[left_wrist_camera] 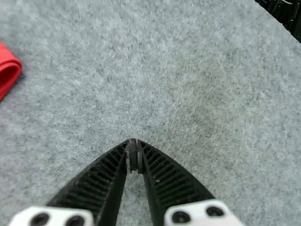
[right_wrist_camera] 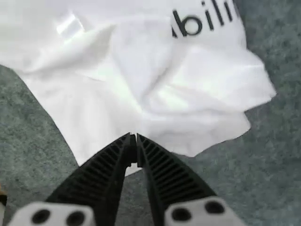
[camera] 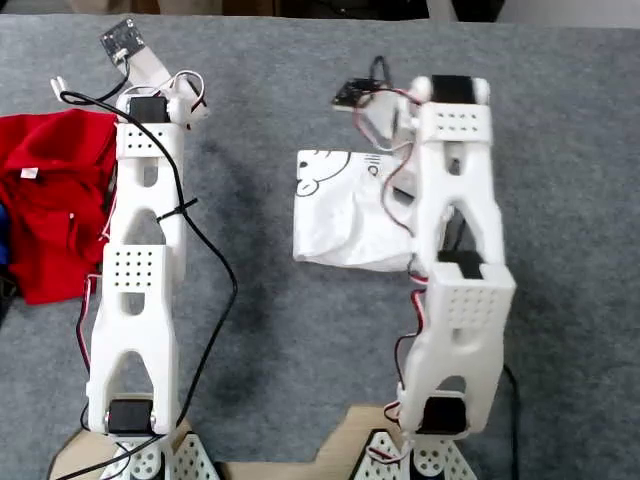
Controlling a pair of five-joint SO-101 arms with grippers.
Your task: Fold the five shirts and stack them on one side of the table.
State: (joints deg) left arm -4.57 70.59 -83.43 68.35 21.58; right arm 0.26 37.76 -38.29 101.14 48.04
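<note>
A white shirt [camera: 345, 215] with black print lies crumpled at the table's middle, partly under the right arm [camera: 455, 230]. In the right wrist view the white shirt [right_wrist_camera: 141, 84] spreads below my right gripper [right_wrist_camera: 133, 149], which is shut with its tips over the shirt's near edge. A red shirt [camera: 55, 195] lies bunched at the table's left edge, beside the left arm [camera: 140, 260]. My left gripper [left_wrist_camera: 133, 155] is shut over bare grey felt, with a fold of the red shirt [left_wrist_camera: 7, 73] off to one side.
Grey felt [camera: 270, 330] covers the table. A bit of blue cloth [camera: 3, 248] shows at the far left edge under the red shirt. Black cables [camera: 205, 250] trail beside the left arm. A dark object [left_wrist_camera: 284, 14] sits in a corner of the left wrist view.
</note>
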